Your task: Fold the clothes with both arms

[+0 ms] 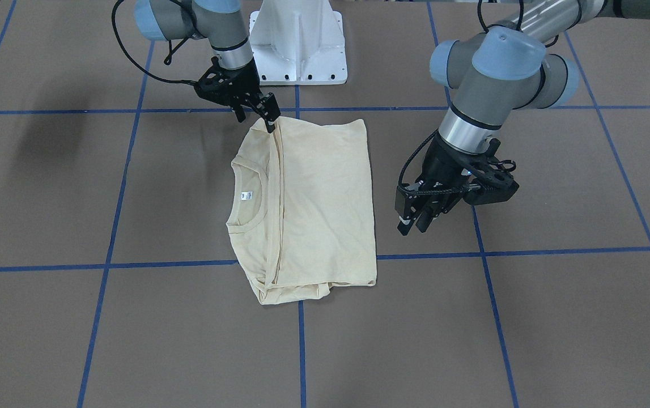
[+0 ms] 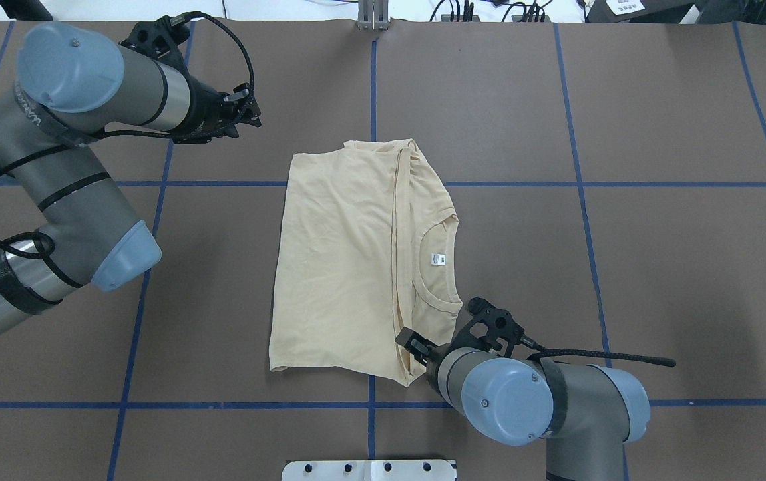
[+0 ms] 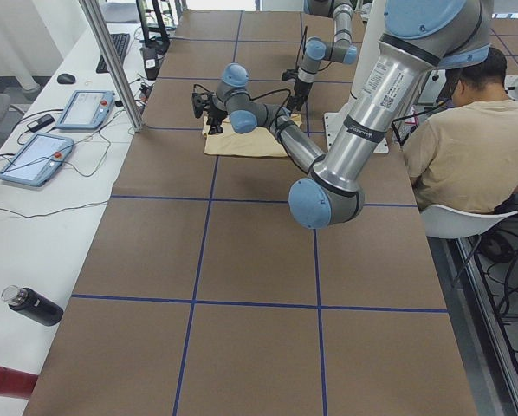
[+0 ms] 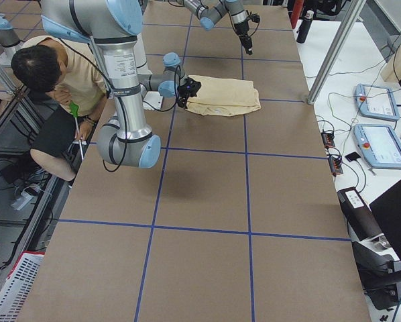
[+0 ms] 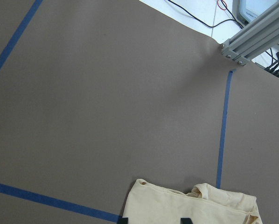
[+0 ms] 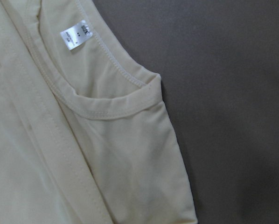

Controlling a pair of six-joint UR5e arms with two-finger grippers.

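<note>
The cream-yellow T-shirt [image 1: 313,204] lies flat on the brown table, folded into a rectangle. Its print is hidden; the crew neck and white tag [image 1: 246,195] face up. It also shows in the overhead view [image 2: 342,267] and the right wrist view [image 6: 107,163]. My right gripper [image 1: 256,122] is at the shirt's corner nearest the robot base, and its jaws look open, with one fingertip touching the cloth [image 2: 413,344]. My left gripper [image 1: 413,225] hovers open and empty above bare table beside the shirt's hem side [image 2: 252,110]. The left wrist view shows the shirt's far edge [image 5: 191,210].
The white pedestal base [image 1: 296,45] stands behind the shirt. Blue tape lines grid the table. A seated person [image 3: 467,156] is beside the base. Tablets [image 3: 34,156] and a bottle [image 3: 34,305] lie on the side bench. An aluminium post [image 5: 256,37] stands at the table's far edge.
</note>
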